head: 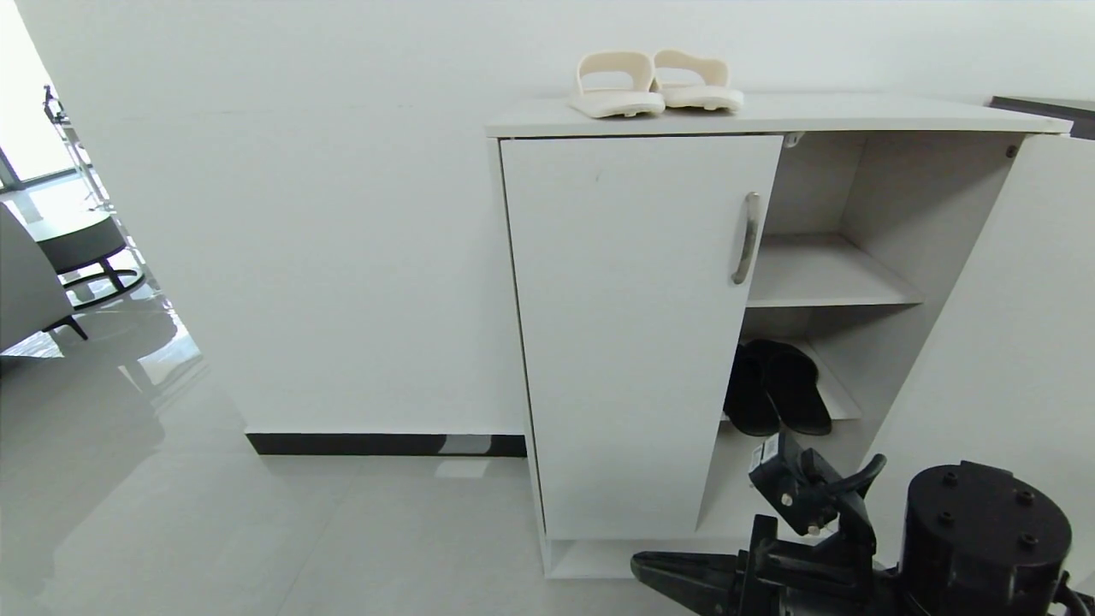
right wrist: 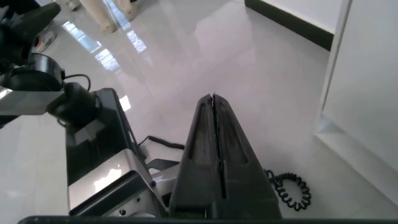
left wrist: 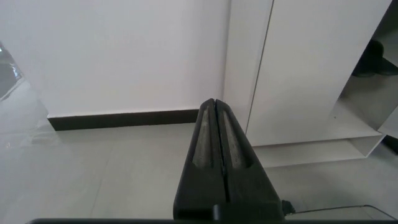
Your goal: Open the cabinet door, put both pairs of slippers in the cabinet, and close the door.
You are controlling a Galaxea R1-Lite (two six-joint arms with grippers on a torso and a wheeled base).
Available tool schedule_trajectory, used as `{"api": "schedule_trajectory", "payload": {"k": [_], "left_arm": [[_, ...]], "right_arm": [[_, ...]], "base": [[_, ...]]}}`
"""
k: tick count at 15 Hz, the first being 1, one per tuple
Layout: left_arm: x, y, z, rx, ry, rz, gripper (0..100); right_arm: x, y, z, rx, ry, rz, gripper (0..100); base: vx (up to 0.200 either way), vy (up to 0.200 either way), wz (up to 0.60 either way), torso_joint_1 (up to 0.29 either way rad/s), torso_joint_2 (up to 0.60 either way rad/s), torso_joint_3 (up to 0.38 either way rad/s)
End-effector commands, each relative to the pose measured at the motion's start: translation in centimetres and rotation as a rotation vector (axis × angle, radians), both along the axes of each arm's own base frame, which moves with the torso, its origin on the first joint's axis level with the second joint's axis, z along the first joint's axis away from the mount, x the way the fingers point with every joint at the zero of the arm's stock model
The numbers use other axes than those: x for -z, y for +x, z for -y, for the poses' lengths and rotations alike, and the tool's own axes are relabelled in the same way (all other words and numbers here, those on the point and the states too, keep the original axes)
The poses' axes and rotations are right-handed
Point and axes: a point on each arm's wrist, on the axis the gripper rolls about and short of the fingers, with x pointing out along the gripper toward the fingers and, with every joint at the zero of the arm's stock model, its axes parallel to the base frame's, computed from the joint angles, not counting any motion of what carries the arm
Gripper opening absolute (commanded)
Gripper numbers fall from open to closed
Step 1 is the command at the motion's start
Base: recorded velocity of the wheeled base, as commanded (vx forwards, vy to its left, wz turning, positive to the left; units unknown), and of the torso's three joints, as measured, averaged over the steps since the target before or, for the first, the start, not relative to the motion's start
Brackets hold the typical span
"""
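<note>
A white cabinet [head: 633,342] stands against the wall with its left door shut and its right door [head: 1009,342] swung open. A beige pair of slippers [head: 654,83] rests on the cabinet top. A black pair of slippers [head: 778,389] lies on the lower shelf inside, and one of them [left wrist: 379,59] peeks past the shut door in the left wrist view. My left gripper [left wrist: 216,106] is shut on nothing, low over the floor and facing the cabinet's left side. My right gripper [right wrist: 214,99] is also shut and empty; it lies low before the cabinet [head: 642,566], pointing left.
The middle shelf [head: 821,274] inside the cabinet is bare. A metal handle [head: 748,238] sits on the shut door. A chair and a round table [head: 77,248] stand far left. A coiled cable [right wrist: 292,186] lies on the glossy floor [head: 257,530], which stretches open left of the cabinet.
</note>
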Motion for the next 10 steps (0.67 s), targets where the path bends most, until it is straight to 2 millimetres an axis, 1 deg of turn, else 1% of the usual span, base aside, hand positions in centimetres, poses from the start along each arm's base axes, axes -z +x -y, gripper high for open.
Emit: {"api": "schedule_trajectory", "payload": {"k": [1,3,4,7,10], "left_arm": [[-0.01,0.01,0.0,0.0,0.0,-0.001,0],[-0.01,0.01,0.0,0.0,0.0,-0.001,0],[-0.01,0.01,0.0,0.0,0.0,-0.001,0],[-0.01,0.01,0.0,0.0,0.0,-0.001,0],[0.03,0.02,0.0,0.0,0.0,-0.002,0]], "right_arm": [[0.11,0.01,-0.07,0.0,-0.003,-0.004,0],[0.17,-0.06,0.01,-0.004,-0.004,-0.008,0],[0.17,-0.06,0.01,-0.005,-0.004,-0.008,0],[0.14,-0.01,0.01,-0.004,-0.002,-0.009,0],[0.09,0.04,0.13,0.001,-0.001,-0.008,0]], "base": [[0.0,0.0,0.0,0.0,0.0,0.0],[0.0,0.0,0.0,0.0,0.0,0.0],[0.0,0.0,0.0,0.032,-0.15,-0.124],[0.0,0.0,0.0,0.053,-0.24,-0.255],[0.0,0.0,0.0,0.177,-0.5,-0.299]]}}
